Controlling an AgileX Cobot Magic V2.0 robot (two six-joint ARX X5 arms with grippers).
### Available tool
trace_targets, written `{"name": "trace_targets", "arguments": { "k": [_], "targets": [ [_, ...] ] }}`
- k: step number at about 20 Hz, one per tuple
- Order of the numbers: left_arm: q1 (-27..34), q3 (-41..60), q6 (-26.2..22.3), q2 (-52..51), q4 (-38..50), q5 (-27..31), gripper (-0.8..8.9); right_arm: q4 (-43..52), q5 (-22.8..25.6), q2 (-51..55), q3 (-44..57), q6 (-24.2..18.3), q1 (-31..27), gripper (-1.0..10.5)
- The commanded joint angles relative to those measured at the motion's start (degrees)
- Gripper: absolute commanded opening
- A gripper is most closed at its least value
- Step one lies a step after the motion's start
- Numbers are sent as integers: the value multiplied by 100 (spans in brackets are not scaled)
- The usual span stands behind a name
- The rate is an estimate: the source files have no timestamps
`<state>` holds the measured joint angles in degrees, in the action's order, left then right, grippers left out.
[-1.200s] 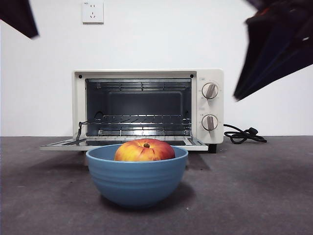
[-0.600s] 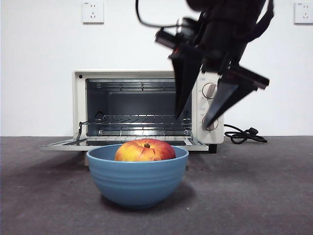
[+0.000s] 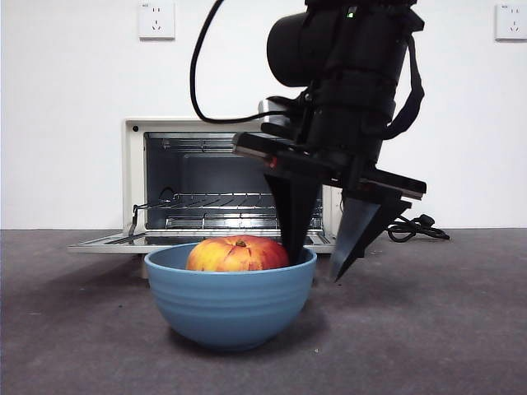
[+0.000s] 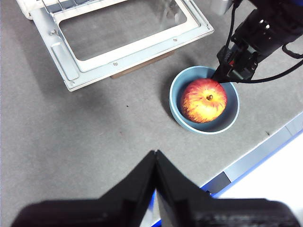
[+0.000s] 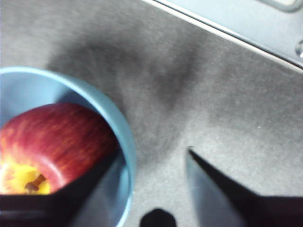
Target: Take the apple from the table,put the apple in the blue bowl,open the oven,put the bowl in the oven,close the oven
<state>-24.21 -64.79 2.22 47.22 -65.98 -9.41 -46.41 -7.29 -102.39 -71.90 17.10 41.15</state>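
The apple (image 3: 237,253) already sits in the blue bowl (image 3: 230,300), which stands on the table (image 3: 428,329) just in front of the oven (image 3: 247,177), whose door (image 4: 125,35) lies folded down flat — so the step in hand looks to be picking up the bowl for the oven. The right tool (image 3: 319,251) is at the bowl's right side with its jaws spread wide and straddling the rim: one jaw dips inside between the apple and the wall, the other hangs outside, a placement that suits pinching the wall to lift the bowl. The right wrist view confirms this, with the rim (image 5: 124,156) running between the two dark jaws, though that picture is blurred and whether the inner jaw touches the apple cannot be made out. The left tool (image 4: 155,163) waits high and well back from the work, jaws pressed together and empty, clear of the path to the oven. In the front view the right arm hides the oven's knobs and part of its cavity; only a loop of black cord (image 3: 416,226) shows at the far right. The wire rack (image 3: 210,199) inside is visible — but how deep the cavity is against the bowl's width cannot be judged from here.
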Motion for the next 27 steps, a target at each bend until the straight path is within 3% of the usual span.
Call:
{"name": "trace_targets", "arguments": {
  "k": [1, 9, 14, 21, 27],
  "targets": [
    [-17, 46, 61, -13, -4, 7, -5, 155, 35, -52, -15, -55, 55, -10],
    [-17, 46, 81, -13, -44, 2, -5, 31, 83, 385, -638, 400, 125, -11],
    [-17, 46, 81, -13, -46, 2, -5, 22, 494, 249, -1545, 531, 35, -11],
    [-17, 46, 85, -13, -131, 0, -5, -315, 232, -1056, -3355, 713, -501, -11],
    [-17, 46, 79, -42, -203, 4, -5, -422, -83, -1843, -4334, 1480, -918, -11]
  ]
}}
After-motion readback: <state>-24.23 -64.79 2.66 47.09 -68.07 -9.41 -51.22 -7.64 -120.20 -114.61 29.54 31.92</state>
